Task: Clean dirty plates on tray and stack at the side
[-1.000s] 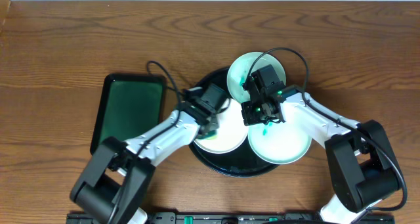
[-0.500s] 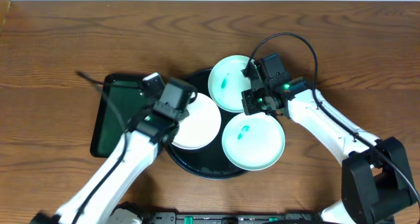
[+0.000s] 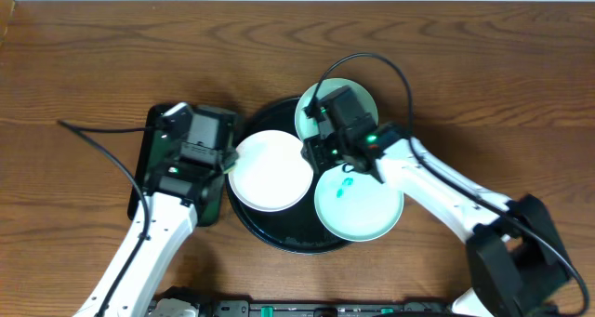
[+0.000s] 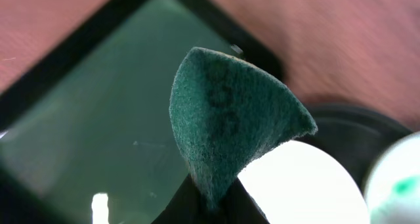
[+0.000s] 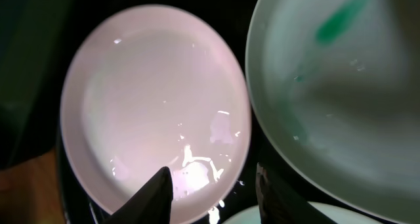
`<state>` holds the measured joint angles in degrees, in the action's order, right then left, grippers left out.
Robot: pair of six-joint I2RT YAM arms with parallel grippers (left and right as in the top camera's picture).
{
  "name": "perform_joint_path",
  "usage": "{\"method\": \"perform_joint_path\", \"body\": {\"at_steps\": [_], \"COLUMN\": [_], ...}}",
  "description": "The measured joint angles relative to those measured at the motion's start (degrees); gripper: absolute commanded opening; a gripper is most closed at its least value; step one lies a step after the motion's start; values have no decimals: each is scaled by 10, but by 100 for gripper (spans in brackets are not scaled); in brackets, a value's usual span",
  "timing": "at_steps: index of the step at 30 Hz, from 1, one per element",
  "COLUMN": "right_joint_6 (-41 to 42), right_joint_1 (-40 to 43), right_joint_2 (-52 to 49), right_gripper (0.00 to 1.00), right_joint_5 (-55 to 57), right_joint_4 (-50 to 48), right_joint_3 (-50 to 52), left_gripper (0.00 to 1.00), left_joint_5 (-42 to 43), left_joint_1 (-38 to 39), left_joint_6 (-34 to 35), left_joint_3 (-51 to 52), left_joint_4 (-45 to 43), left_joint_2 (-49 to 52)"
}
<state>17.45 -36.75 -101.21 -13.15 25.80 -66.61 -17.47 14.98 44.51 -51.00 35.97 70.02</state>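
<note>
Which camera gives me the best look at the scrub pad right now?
Left wrist: the green pad fills the frame, pinched at its bottom edge by the left gripper. Overhead, that gripper hides it. Right wrist shows plates, no pad.

Heads up: your right arm (image 3: 418,173) covers much of the back plate (image 3: 368,99) overhead. Left wrist: the sponge (image 4: 226,119) hides most of the left gripper (image 4: 209,204), its fingers (image 4: 172,209) are cut off at the bottom edge, and the green tray (image 4: 85,119) is blurred. Right wrist: a smeared plate (image 5: 341,99) runs off the top and right, and you get only a plate sliver (image 5: 243,219) at the bottom.
</note>
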Motion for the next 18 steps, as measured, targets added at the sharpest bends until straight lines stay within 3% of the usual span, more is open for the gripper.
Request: {"method": "perform_joint_path", "body": {"at_steps": [12,15,18], "right_joint_6": [34,37,46], "right_joint_1": [-13,-15,-15], "right_joint_2": [-78,-92,-104], "right_gripper": [34,23,1], "right_joint_5": [14,14,20], "right_joint_4": [-17,-32,-38], "right_joint_3": [0,0,0], "left_gripper": [7,7,7], "left_joint_5": [0,0,0], "left_joint_1": [-86,-96,-102], "left_joint_6": [0,0,0], "left_joint_3": [0,0,0], "left_joint_4": [25,28,32], "left_joint_2": [0,0,0]}}
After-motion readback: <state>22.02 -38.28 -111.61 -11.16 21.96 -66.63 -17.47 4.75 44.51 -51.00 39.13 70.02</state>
